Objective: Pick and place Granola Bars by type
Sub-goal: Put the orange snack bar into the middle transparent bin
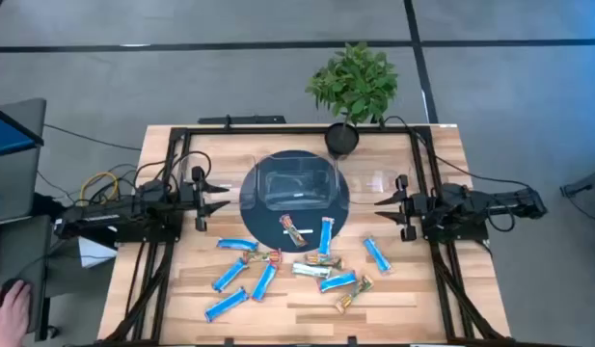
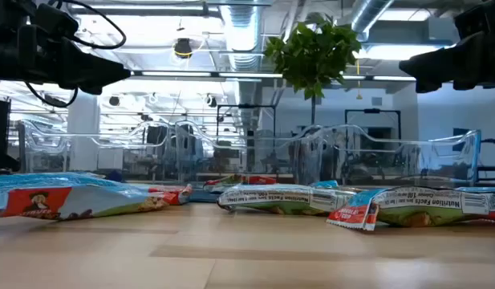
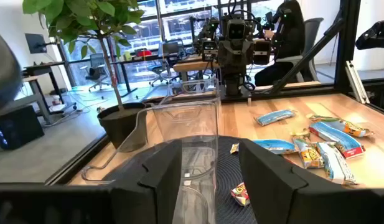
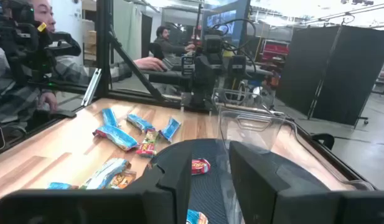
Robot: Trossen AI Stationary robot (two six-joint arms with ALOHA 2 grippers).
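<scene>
Several granola bars lie flat and scattered on the near half of the wooden table: blue ones (image 1: 236,245) (image 1: 376,253), tan ones (image 1: 353,294) and a pale silver-green one (image 1: 311,271). One tan bar (image 1: 297,231) and one blue bar (image 1: 326,234) lie on the near edge of a round dark mat (image 1: 263,220). My left gripper (image 1: 215,200) (image 3: 210,180) hovers open left of the mat. My right gripper (image 1: 384,202) (image 4: 210,177) hovers open right of it. Neither touches anything.
A clear plastic container (image 1: 297,183) (image 3: 185,124) stands on the mat between the grippers. A potted plant (image 1: 350,92) stands at the table's far edge. A black frame (image 1: 278,128) borders the table. A person's hand (image 1: 8,304) rests off the table's left; people (image 4: 30,56) sit beyond it.
</scene>
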